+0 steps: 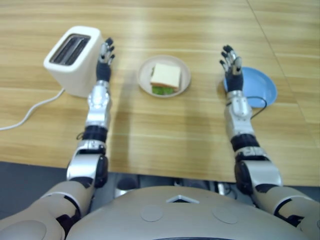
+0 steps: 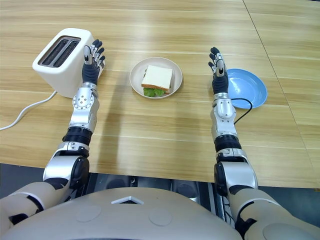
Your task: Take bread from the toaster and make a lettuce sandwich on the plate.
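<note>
- Toaster (image 2: 61,59): white, upright on the desk (image 2: 165,130), far left. Two dark slots face up.
- White cord (image 2: 27,107): runs from the toaster's near side across the desk and off the left edge.
- Plate (image 2: 135,80): round, beige, at the middle of the desk, between the two hands and apart from both. It sits right of the toaster.
- Bread (image 2: 158,77): square white slice lying flat on the plate, on top of the stack. It covers most of the plate's centre.
- Lettuce (image 2: 151,92): green leaf under the bread, peeking out at the near edge and still inside the plate rim.
- Left hand (image 2: 92,61): fingers straight and spread, pointing away from the robot, holding nothing. It is just beside the toaster's right wall; cannot tell if it touches.
- Right hand (image 2: 218,69): fingers straight, pointing away from the robot, holding nothing. It is at the left edge of the blue plate (image 2: 250,87); cannot tell if it touches.
- Blue plate: flat on the desk, right of the beige plate and well apart from it.
- Black cable (image 2: 246,100): thin loop from the right wrist, lying over the blue plate's near edge.
</note>
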You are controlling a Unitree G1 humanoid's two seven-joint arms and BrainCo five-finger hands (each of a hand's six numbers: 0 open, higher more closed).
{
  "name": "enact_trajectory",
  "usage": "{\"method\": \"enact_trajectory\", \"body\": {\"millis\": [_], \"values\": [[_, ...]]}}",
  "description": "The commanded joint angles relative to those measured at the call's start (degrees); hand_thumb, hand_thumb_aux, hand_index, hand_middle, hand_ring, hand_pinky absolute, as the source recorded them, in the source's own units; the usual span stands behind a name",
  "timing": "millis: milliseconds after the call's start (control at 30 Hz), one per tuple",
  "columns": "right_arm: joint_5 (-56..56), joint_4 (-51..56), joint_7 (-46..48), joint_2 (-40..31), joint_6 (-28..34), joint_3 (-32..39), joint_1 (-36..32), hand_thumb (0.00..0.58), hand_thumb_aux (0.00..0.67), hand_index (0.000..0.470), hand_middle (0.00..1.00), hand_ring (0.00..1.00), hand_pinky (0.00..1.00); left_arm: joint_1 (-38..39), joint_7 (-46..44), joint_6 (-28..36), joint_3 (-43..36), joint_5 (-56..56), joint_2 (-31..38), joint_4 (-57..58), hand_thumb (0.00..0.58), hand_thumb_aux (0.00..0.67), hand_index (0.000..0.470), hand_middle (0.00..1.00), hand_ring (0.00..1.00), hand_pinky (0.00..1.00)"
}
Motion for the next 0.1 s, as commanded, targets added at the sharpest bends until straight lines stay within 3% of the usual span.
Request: {"method": "enact_trajectory", "body": {"millis": [33,100], "values": [[0.3,1.6,1.5,0.9,0.4,-1.7,-0.7,0.000,0.000,0.000,0.00,0.00,0.00,-0.9,-0.1,-1.6,-0.4,1.1,-0.2,2.1,0.000,0.000,0.000,0.00,0.00,0.00],[-0.1,1.9,1.8,1.1,0.3,-2.1,-0.7,0.000,0.000,0.000,0.00,0.00,0.00,-0.9,-0.4,-2.0,-0.4,1.2,-0.3,2.5,0.000,0.000,0.000,0.00,0.00,0.00]]}}
